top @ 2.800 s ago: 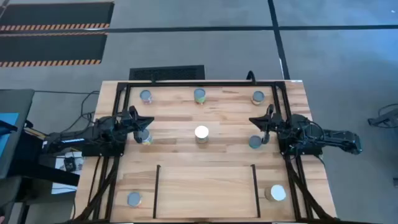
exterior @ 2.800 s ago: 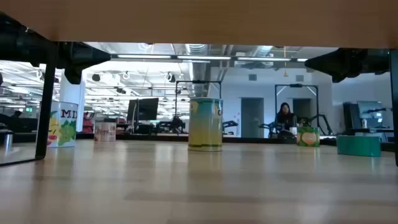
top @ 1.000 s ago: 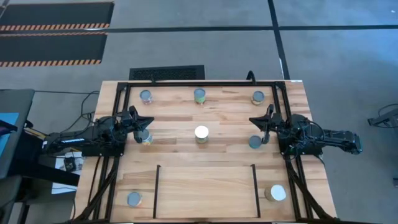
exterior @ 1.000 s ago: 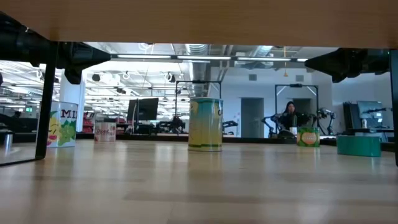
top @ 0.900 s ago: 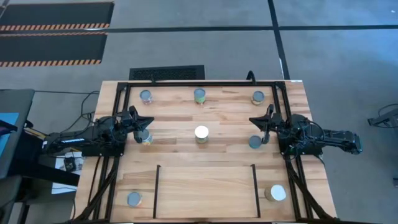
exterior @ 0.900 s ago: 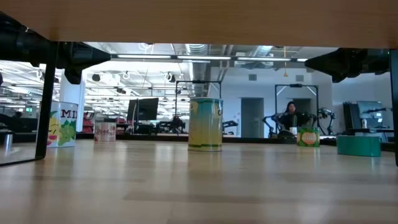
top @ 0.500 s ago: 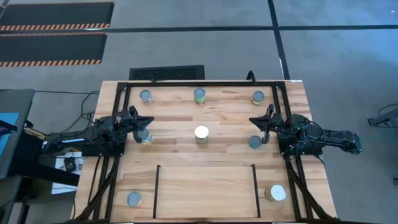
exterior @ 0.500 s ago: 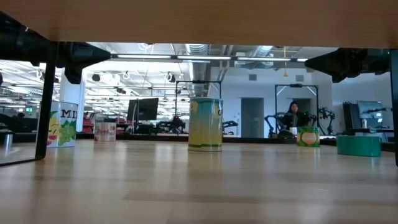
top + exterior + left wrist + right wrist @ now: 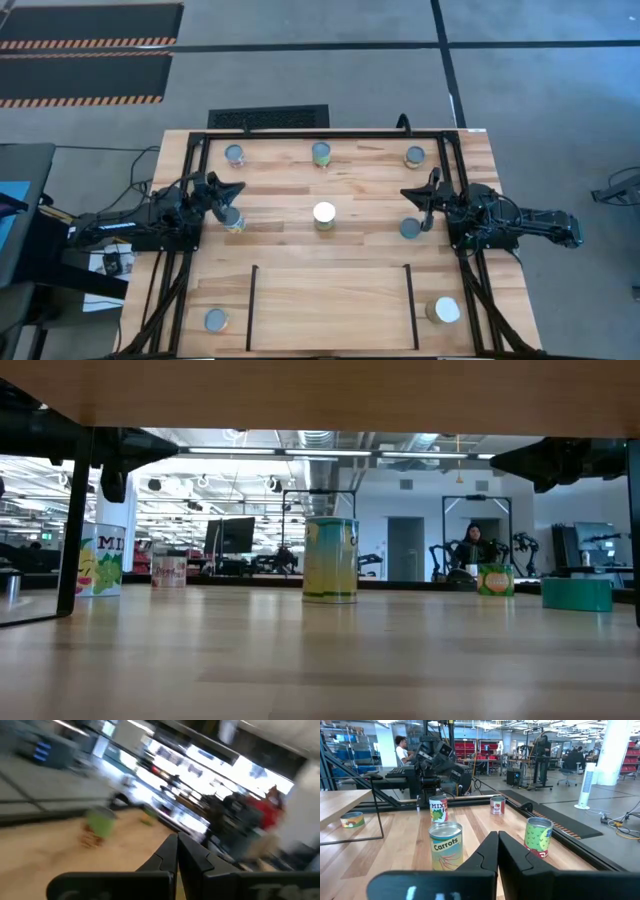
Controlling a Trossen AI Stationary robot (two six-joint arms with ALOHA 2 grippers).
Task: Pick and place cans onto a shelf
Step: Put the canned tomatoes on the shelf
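Several cans stand upright on the wood table: three along the far edge [image 9: 234, 154] [image 9: 321, 153] [image 9: 414, 156], a white-topped can [image 9: 324, 212] in the middle, one [image 9: 233, 222] by my left gripper, one [image 9: 410, 229] by my right gripper, and two at the near corners [image 9: 215, 320] [image 9: 445, 311]. The shelf [image 9: 330, 305] lies between two black bars at the near edge and holds nothing. My left gripper [image 9: 238, 190] is shut and empty just above and beyond its can. My right gripper [image 9: 406, 192] is nearly shut and empty beyond its can; its fingers [image 9: 490, 851] are slightly apart.
A black metal frame [image 9: 320, 132] runs around the table's far and side edges. The right wrist view shows the "Carrots" can [image 9: 446, 845], a green-labelled can [image 9: 538, 836] and the left arm [image 9: 437, 762] behind them. A person [image 9: 473, 545] sits in the room beyond.
My left gripper has shifted a little toward the table's far left, uncovering more of the can beside it; its wrist view is blurred with motion. It stays shut. The cans stand where they were. The person in the room behind has moved.
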